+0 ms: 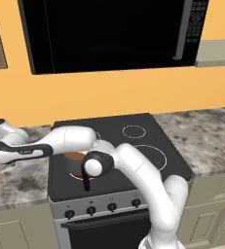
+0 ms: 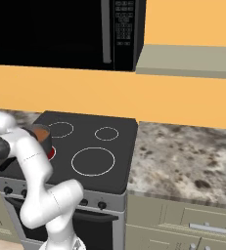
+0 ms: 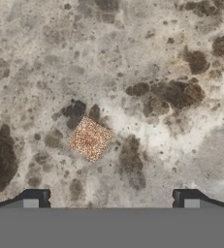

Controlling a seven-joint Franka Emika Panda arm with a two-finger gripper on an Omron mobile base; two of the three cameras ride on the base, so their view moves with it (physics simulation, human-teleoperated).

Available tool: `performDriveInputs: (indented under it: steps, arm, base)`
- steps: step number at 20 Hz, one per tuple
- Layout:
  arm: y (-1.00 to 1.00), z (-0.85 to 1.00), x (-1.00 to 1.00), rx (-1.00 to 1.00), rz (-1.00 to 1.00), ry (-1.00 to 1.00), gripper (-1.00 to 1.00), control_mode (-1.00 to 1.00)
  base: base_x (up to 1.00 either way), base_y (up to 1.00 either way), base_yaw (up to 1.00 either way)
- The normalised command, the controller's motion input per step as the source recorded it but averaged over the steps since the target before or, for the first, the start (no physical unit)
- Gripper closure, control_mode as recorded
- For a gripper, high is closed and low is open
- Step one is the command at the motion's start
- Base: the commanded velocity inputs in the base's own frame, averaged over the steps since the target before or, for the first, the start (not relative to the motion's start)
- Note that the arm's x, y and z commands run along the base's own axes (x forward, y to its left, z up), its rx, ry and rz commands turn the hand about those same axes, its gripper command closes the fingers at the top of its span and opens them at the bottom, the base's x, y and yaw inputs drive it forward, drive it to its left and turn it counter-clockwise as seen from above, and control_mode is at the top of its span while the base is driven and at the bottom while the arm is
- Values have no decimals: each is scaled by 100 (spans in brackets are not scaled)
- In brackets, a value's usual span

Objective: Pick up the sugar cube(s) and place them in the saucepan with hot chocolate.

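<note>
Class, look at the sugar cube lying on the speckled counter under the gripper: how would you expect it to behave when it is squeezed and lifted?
The sugar cube looks small and blocky, so it is probably light and rigid. Its flat faces suggest it would sit still, not roll. Its grainy surface hints it could crumble if pinched hard. It lies turned diagonally to the open gripper, so it might twist as the jaws close.

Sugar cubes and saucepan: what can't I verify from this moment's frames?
- Second cube: the hand view has one sugar cube on the counter; nothing tells where another lies.
- Saucepan: largely covered by the arm in both base views.
- Gripper: both fingertips in view near the bottom edge; open, nothing held.
</note>
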Motion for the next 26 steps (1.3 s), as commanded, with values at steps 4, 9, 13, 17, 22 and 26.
performDriveInputs:
  steps: [4,9,13,17,22,26]
  arm:
    - [11,-3,6,0,0,0,-100,-100]
    - [21,-1,0,0,0,0,-100,-100]
    - [16,-1,2,0,0,-2,-100,-100]
    - [3,-2,9,0,0,-2,-100,-100]
    - [3,-11,11,0,0,-3,-100,-100]
    - [0,-21,1,3,0,-9,-100,-100]
  base:
    - [0,0,0]
    - [0,0,0]
    - [0,0,0]
    - [0,0,0]
    - [0,0,0]
    - [0,0,0]
